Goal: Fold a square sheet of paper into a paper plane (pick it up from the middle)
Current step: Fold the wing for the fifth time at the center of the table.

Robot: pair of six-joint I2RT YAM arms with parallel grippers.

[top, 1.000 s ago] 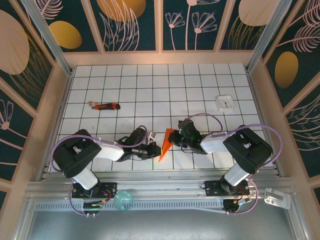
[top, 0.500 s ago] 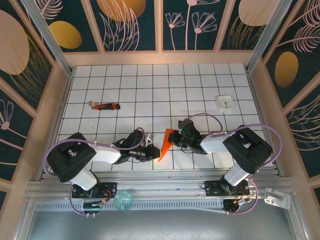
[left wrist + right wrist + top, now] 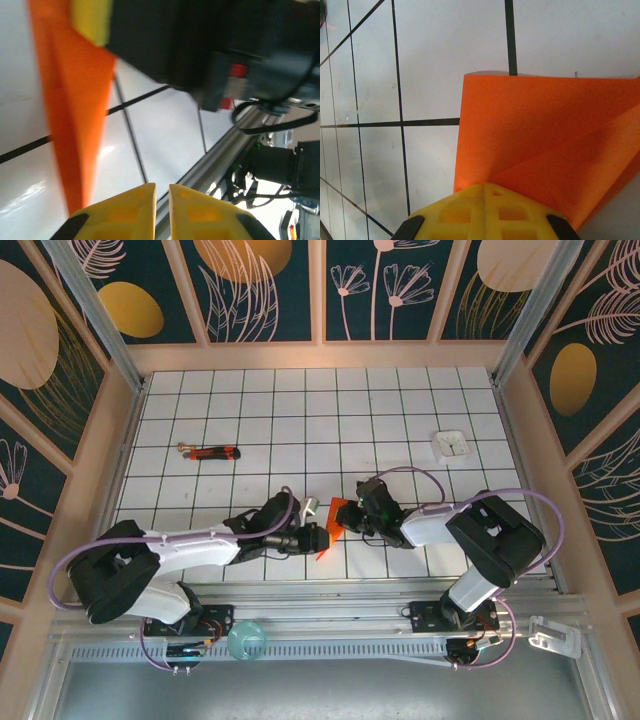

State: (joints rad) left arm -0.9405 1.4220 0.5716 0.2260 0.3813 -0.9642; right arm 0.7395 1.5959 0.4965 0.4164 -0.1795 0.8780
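From above, the left pincer point(image 3: 318, 538) has risen above the 7 o'clock tip of the single orange sheet point(image 3: 336, 506) at the bench's point(image 3: 300, 410) 6 o'clock, probably readying a crease; its wrist view shows it nearly together point(image 3: 160, 189), gripping nothing; the right wrist view shows the right pincer point(image 3: 485, 196), second of two, clamped on the sheet point(image 3: 535, 130).

You are getting a bright, sharp picture from the top. Your left wrist picture is coming out blurry, and the table point(image 3: 165, 130) is shining.
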